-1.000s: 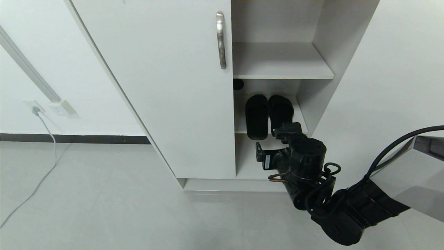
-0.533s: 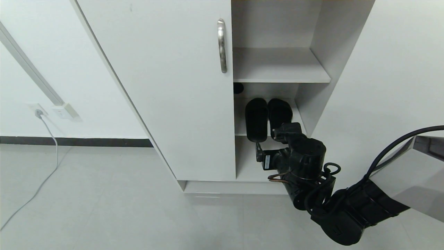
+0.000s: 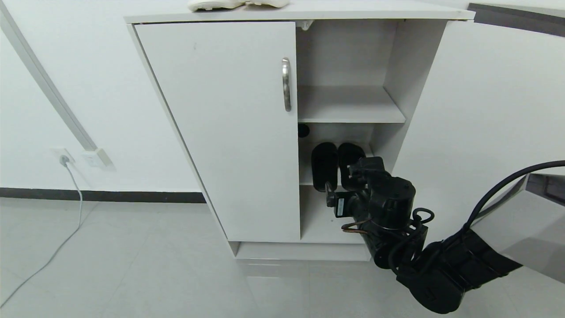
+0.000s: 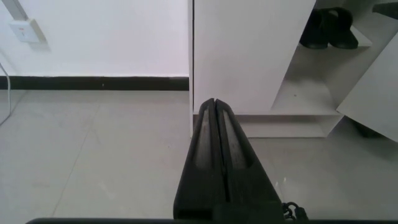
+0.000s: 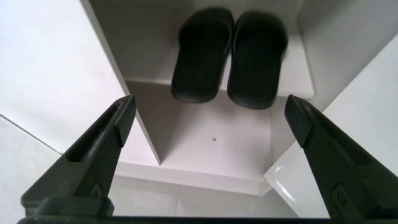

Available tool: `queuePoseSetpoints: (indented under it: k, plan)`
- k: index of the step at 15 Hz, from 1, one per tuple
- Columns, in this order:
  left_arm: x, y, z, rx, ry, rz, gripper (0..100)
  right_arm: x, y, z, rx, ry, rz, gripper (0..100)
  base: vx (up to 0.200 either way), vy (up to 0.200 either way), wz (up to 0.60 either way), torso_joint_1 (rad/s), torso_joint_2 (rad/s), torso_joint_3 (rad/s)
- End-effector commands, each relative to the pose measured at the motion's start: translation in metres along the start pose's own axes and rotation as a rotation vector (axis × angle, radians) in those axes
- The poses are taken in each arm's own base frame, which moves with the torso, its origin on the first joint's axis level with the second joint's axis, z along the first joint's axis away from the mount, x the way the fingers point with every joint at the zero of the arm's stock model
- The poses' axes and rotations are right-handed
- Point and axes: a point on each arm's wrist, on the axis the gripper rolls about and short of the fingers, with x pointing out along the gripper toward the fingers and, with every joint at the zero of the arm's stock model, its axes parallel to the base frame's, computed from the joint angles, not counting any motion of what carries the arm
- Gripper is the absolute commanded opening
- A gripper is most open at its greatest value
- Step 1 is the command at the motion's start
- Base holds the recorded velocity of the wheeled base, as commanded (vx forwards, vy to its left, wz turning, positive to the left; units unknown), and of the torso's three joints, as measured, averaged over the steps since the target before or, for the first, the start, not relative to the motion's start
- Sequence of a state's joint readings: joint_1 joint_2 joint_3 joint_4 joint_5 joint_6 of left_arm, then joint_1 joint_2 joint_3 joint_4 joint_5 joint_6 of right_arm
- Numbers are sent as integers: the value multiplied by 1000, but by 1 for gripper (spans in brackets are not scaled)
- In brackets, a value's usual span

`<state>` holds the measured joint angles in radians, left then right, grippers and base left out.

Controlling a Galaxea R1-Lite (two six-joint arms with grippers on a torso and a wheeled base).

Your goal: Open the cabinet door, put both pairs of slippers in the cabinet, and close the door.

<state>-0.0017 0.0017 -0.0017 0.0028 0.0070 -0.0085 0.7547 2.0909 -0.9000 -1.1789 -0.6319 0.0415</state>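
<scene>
Left gripper [image 4: 213,107] has its fingers pressed together with nothing held, low over the floor [image 4: 93,155] in front of the cabinet [image 3: 344,53]. Right gripper [image 3: 344,181] is spread wide and empty, just in front of the open right half. Black slippers [image 3: 324,163] lie side by side on the middle shelf [image 3: 305,174]. Right door [image 3: 476,110] is swung open, left door [image 3: 220,132] shut. Pale footwear [image 3: 212,4] is on the cabinet top.

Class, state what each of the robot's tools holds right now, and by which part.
Nothing. The right tool is open and empty, short of the black slippers on the cabinet shelf; the left tool is shut on nothing.
</scene>
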Motion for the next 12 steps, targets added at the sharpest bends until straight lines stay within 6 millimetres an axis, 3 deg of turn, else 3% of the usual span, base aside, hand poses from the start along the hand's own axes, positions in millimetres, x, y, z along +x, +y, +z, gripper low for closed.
queuePoseSetpoints:
  k: [1, 11, 12]
  plan:
    - [0, 0, 0, 5, 2, -1, 0, -2, -1, -4, -8, 10, 0, 100, 0, 0, 0, -7, -2, 85]
    - [0, 0, 0, 16, 2, -4, 0, -6, -4, -10, -25, 22, 8, 100, 0, 0, 0, 0, 0, 5]
    - [0, 0, 0, 18, 2, -4, 0, -6, -4, -10, -29, 22, 8, 100, 0, 200, 0, 2, 7, 7]
